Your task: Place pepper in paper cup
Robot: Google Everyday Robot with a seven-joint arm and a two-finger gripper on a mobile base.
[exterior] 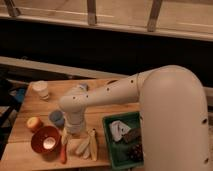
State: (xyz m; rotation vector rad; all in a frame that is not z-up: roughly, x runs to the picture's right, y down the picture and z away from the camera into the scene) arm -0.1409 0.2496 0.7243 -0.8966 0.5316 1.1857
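Note:
The orange-red pepper (63, 154) lies on the wooden table (30, 155) just right of the orange bowl (45, 140); only its lower part shows. The white paper cup (41, 90) stands upright at the table's back left corner, well away from the pepper. My arm reaches in from the right and bends down over the table's front. My gripper (67, 136) points down right above the pepper's upper end, between the bowl and the pale yellow strips (87, 146), and hides that end.
A small blue cup (56, 118) stands just behind my gripper. A small orange fruit (34, 123) sits left of the bowl. A green bin (111, 150) holding several items stands at the right. The table's front edge is close to the pepper.

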